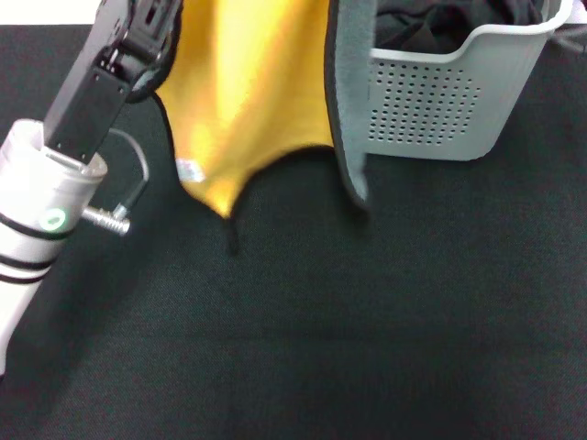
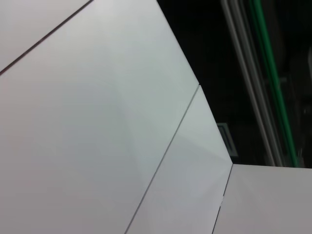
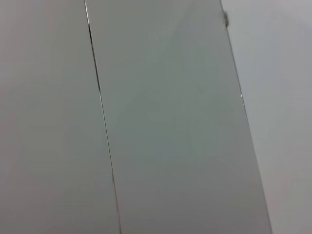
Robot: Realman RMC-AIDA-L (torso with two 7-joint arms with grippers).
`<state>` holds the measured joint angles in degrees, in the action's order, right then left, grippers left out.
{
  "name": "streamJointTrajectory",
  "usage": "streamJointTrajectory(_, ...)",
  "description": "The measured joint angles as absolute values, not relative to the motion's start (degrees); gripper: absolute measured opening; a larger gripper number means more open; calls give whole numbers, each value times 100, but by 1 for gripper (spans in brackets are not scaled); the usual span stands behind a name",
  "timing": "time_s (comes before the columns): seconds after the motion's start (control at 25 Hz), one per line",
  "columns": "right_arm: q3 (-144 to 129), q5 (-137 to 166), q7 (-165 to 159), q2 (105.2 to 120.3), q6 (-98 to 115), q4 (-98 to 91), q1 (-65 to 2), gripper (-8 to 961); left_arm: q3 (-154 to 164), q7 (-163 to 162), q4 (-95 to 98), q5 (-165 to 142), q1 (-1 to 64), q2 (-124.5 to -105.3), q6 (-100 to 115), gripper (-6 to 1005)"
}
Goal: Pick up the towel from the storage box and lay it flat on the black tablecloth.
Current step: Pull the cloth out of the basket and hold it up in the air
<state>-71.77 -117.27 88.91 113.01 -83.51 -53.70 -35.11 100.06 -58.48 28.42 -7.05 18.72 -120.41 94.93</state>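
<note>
The towel (image 1: 248, 101) hangs in the air above the black tablecloth (image 1: 348, 339), orange-yellow side facing me. A strip of its grey side (image 1: 348, 110) is folded forward along the right edge, and its top runs out of the head view. My left gripper (image 1: 156, 23) is at the towel's upper left edge, shut on it. The storage box (image 1: 440, 101) stands at the back right, just behind the towel's right edge. My right gripper is out of view. Both wrist views show pale panels, the left one also a dark area with green and grey rails.
A black fabric bundle (image 1: 431, 23) lies inside the box. My left arm (image 1: 55, 183) slants across the left side of the head view. The tablecloth fills the front of the view.
</note>
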Motion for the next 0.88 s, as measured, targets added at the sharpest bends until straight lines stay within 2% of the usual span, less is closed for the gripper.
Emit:
streamJointTrajectory(0.2,-6888,-11015,8048,11288,-8073,-6364,-3652,11,10075,-6015,2349,-764,1871,-12046,9766,140)
streamJointTrajectory(0.6,-6401,-9911,6751,11280,-8037,-7608,-4142,11,10427,-6026,1627,-978,2047,-12054,9705,154)
streamJointTrajectory(0.88,-6245,-9771,6697,11365,-7672,-7908,-4153,11,10680,-5918,1603,-948,1973,-12076,9263,323)
